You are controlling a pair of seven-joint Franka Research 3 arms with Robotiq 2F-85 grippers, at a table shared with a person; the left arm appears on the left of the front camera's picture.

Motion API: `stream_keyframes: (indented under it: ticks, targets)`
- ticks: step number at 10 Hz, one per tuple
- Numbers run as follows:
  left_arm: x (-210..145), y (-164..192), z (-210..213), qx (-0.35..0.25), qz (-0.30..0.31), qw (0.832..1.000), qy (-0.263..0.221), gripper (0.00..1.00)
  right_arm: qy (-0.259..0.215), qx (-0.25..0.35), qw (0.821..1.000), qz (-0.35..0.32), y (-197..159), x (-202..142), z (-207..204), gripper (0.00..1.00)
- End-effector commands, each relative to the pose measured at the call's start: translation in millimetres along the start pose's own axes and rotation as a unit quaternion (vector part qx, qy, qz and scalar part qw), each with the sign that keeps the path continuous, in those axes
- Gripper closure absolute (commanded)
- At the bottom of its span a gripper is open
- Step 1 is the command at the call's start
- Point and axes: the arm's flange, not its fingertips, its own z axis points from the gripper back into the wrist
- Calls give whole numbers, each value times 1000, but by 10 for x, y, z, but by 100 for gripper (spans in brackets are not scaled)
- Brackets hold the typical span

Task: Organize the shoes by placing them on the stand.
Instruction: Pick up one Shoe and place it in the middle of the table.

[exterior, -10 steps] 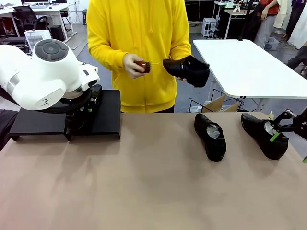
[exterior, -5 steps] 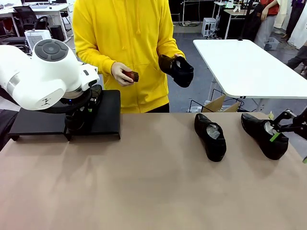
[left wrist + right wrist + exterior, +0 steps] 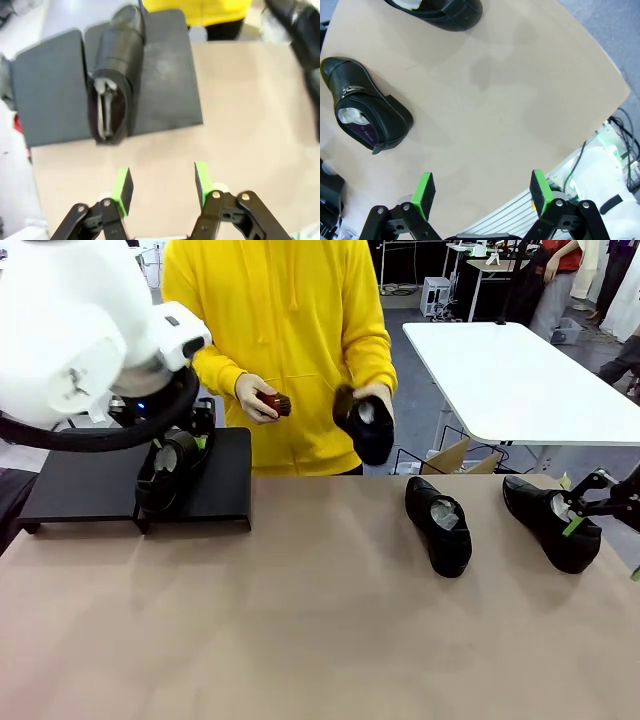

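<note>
Now, your left claw [image 3: 161, 181] hung released, pads apart with nothing between them. The first shoe [image 3: 112, 85] lay just ahead of its fingertips on the stand [image 3: 165, 75], not touching them. That shoe ran along the seam between the two panels, its heel close to the edge nearest the claw. I judged that a risk: with the middle taken, the other three might crowd it. A nudge from a later shoe, or a low sweep of that arm, could tip it off the near edge.

Your right claw [image 3: 482, 192] was spread wide and empty over the desk [image 3: 510, 90]. The buckled shoe [image 3: 367, 117] lay ahead of it and off to one side, well apart, and a third shoe [image 3: 440, 10] lay farther ahead. Both were glossy, so a pinch on the smooth upper could slide off. If you caught only the white paper stuffing, it would likely pull out and leave the shoe behind.

The fourth shoe [image 3: 365, 425] was in the person's hand [image 3: 375, 395], across the desk from both claws, with a small brush [image 3: 272, 403] in the other hand [image 3: 250, 395]. Had that person reached down to set it on the desk while you moved, an arm could have met a sleeve.
</note>
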Motion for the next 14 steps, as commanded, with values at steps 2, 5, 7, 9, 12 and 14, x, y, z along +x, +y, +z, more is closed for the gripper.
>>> stream_keyframes:
  ticks: [2, 5, 7, 9, 12, 14]
  targets:
    - [-184, 372, 133, -53, 38, 997, 32, 34, -5, 29, 998, 63, 91, -181, 27, 0]
    - [-77, 102, 155, -23, 10, 1000, 14, 34, -23, 101, 979, 173, 407, -571, 50, 0]
    - [-77, 102, 155, -23, 10, 1000, 14, 34, -27, 113, 974, 193, 507, -610, 32, 0]
    - [-77, 102, 155, -23, 10, 1000, 14, 34, -23, 88, 981, 173, 209, -433, 48, 0]
    - [-77, 102, 155, -23, 10, 1000, 14, 34, -33, 75, 985, 152, -396, -82, 246, 0]
    - [-77, 102, 155, -23, 10, 1000, 14, 34, -21, 77, 986, 147, -29, -52, 327, 0]
